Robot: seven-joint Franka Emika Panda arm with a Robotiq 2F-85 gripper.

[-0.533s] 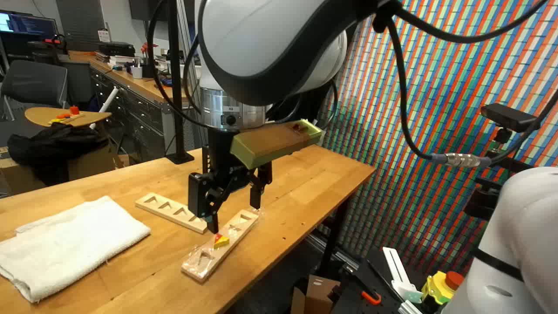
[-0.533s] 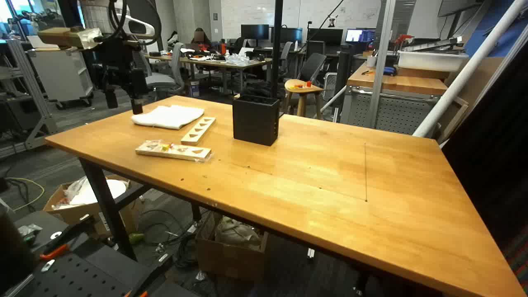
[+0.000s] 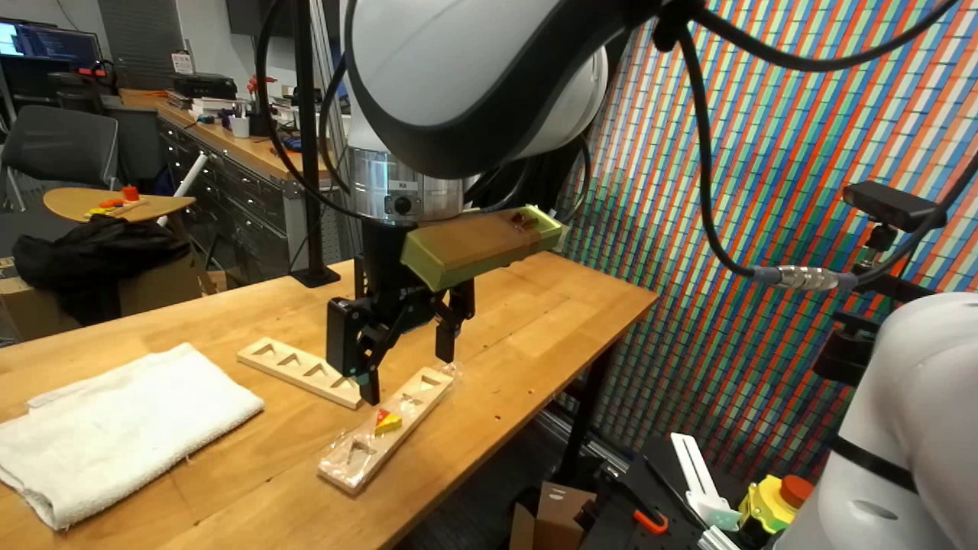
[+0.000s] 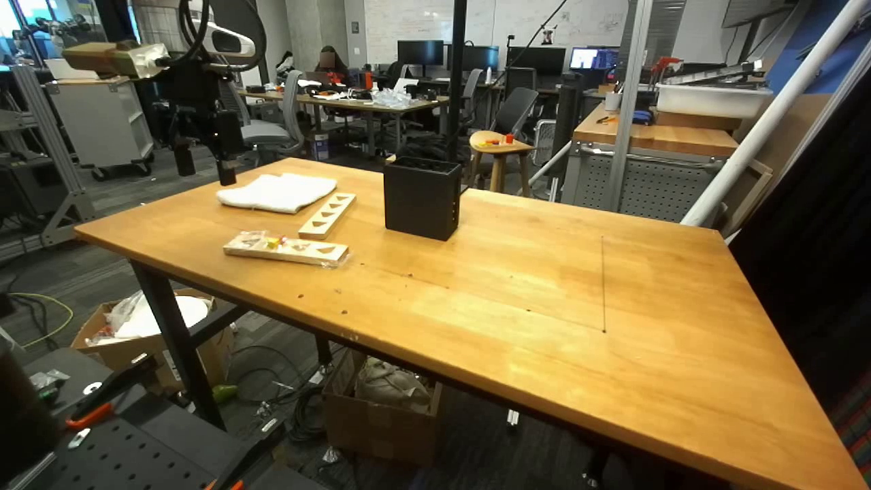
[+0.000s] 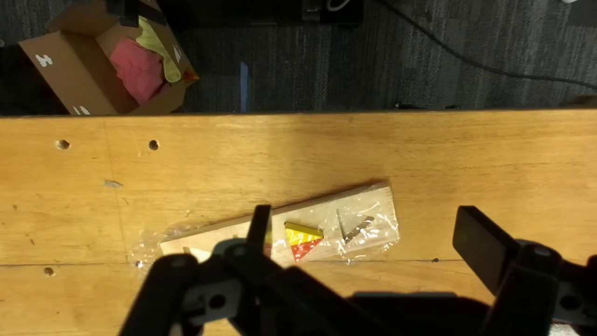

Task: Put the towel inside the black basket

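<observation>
A folded white towel [image 3: 126, 435] [image 4: 279, 192] lies flat on the wooden table in both exterior views. The black basket [image 4: 418, 204], box-shaped with upright sides, stands on the table in an exterior view; the wrist view does not include it. My gripper [image 3: 407, 368] [image 4: 205, 169] hangs above the table with its fingers pointing down, off to the side of the towel and apart from it. In the wrist view the gripper [image 5: 364, 228] is open, its fingers wide apart and holding nothing. The towel cannot be clearly made out there.
Below the gripper lies a plastic-wrapped slotted board [image 3: 409, 409] [image 5: 331, 224] with a red and yellow triangle [image 5: 303, 238]. An unwrapped slotted board [image 3: 302, 372] [image 4: 328, 215] rests near the towel. A black post [image 3: 308, 191] rises at the table's edge.
My gripper has barely moved, still open. The towel, basket and boards have stayed where they were.
</observation>
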